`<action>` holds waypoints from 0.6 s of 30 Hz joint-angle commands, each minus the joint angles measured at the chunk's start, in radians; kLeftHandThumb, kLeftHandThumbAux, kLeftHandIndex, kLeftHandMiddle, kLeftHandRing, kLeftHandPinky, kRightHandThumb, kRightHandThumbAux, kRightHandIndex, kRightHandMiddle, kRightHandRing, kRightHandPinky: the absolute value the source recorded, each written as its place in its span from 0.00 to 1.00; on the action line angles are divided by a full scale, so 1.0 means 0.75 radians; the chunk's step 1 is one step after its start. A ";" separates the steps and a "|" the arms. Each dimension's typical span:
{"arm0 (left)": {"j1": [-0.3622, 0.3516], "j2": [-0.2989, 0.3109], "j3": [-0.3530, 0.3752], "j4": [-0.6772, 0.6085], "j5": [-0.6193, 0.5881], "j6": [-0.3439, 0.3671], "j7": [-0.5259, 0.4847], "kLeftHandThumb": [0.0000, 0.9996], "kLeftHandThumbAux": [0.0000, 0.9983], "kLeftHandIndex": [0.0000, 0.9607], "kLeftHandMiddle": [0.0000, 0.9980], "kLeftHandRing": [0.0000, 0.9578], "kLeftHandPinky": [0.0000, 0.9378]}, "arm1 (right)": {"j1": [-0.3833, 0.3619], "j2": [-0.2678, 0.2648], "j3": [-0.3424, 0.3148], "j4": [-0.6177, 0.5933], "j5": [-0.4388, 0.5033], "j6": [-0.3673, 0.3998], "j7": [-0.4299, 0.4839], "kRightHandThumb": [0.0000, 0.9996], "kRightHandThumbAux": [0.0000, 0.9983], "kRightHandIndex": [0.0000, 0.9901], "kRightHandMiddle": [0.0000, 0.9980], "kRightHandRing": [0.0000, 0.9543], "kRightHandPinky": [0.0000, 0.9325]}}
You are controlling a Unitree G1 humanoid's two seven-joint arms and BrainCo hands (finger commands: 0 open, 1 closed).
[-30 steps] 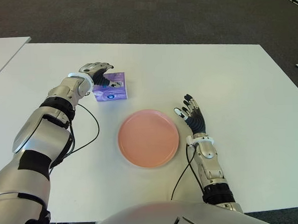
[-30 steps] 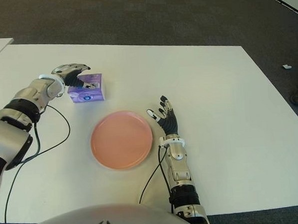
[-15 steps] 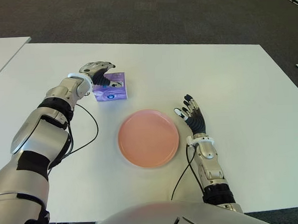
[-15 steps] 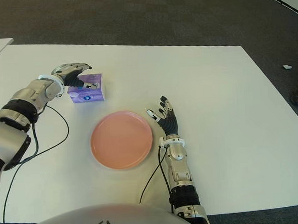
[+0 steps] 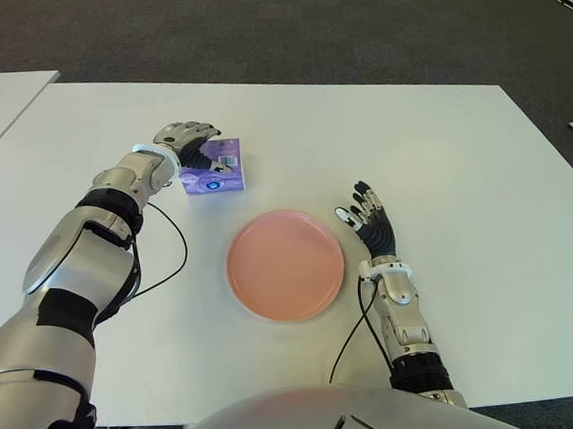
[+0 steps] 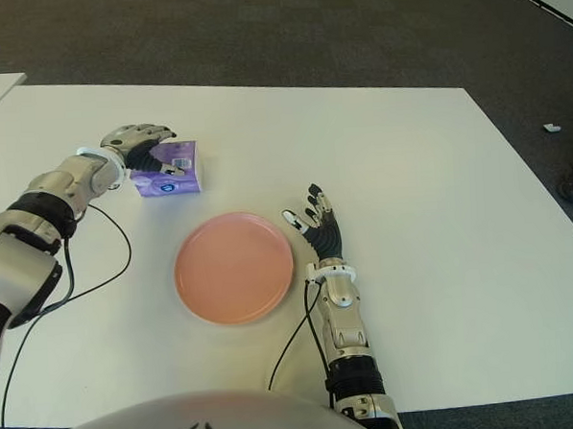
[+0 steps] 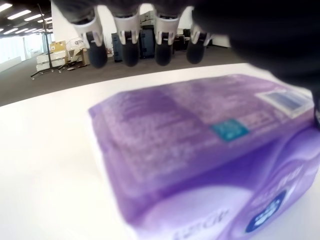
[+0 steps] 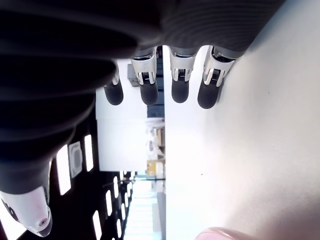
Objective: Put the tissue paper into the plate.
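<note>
I see my left hand (image 5: 188, 141) reaching over the purple tissue pack (image 5: 215, 170), which lies flat on the white table (image 5: 437, 158), behind the pink plate (image 5: 285, 264) and a bit to its left, not touching it. The fingers (image 7: 130, 49) are spread open over the top of the pack, but their tips hang in the air above it, so the hand is not holding it yet. The plate has nothing in it. My right hand (image 5: 372, 225) shows just to the right of the plate, with its fingers (image 8: 180, 89) stretched out straight, holding nothing. A thin black cable (image 5: 173, 242) runs from my left wrist across the table.
</note>
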 commanded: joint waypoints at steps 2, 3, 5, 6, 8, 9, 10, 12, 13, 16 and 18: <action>0.035 -0.034 -0.046 0.034 0.041 0.031 0.014 0.11 0.26 0.00 0.00 0.00 0.00 | 0.060 0.002 0.001 0.051 0.008 0.081 -0.001 0.02 0.65 0.00 0.00 0.00 0.04; 0.036 -0.038 -0.053 0.037 0.048 0.036 0.016 0.11 0.25 0.00 0.00 0.00 0.00 | 0.060 0.002 0.000 0.051 0.009 0.081 -0.001 0.02 0.65 0.00 0.00 0.00 0.04; 0.037 -0.042 -0.060 0.042 0.054 0.041 0.019 0.11 0.25 0.00 0.00 0.00 0.00 | 0.061 0.003 0.000 0.052 0.010 0.082 0.000 0.02 0.65 0.00 0.00 0.00 0.03; 0.038 -0.044 -0.065 0.044 0.056 0.043 0.019 0.11 0.25 0.00 0.00 0.00 0.00 | 0.061 0.003 -0.001 0.053 0.011 0.082 0.000 0.02 0.65 0.00 0.00 0.00 0.03; 0.040 -0.048 -0.075 0.048 0.059 0.049 0.017 0.11 0.25 0.00 0.00 0.00 0.00 | 0.060 0.003 -0.002 0.055 0.011 0.082 -0.001 0.02 0.65 0.00 0.00 0.00 0.03; 0.041 -0.050 -0.079 0.050 0.060 0.052 0.016 0.11 0.25 0.00 0.00 0.00 0.00 | 0.060 0.003 -0.002 0.056 0.010 0.082 -0.002 0.02 0.65 0.00 0.00 0.00 0.03; 0.042 -0.053 -0.084 0.053 0.062 0.057 0.012 0.11 0.25 0.00 0.00 0.00 0.00 | 0.059 0.003 -0.003 0.057 0.010 0.081 -0.004 0.02 0.65 0.00 0.00 0.00 0.03; 0.042 -0.056 -0.090 0.056 0.063 0.062 0.009 0.11 0.25 0.00 0.00 0.00 0.00 | 0.059 0.003 -0.003 0.059 0.009 0.081 -0.005 0.02 0.65 0.00 0.00 0.00 0.03; 0.042 -0.056 -0.091 0.057 0.063 0.063 0.009 0.11 0.25 0.00 0.00 0.00 0.00 | 0.059 0.003 -0.004 0.059 0.009 0.081 -0.005 0.02 0.65 0.00 0.00 0.00 0.03; 0.040 -0.060 -0.097 0.062 0.064 0.072 -0.005 0.11 0.25 0.00 0.00 0.00 0.00 | 0.057 0.002 -0.004 0.062 0.009 0.079 -0.004 0.02 0.65 0.00 0.00 0.00 0.03; 0.042 -0.067 -0.102 0.069 0.066 0.083 -0.018 0.11 0.25 0.00 0.00 0.00 0.00 | 0.057 0.000 -0.004 0.063 0.010 0.078 -0.001 0.02 0.65 0.00 0.00 0.00 0.03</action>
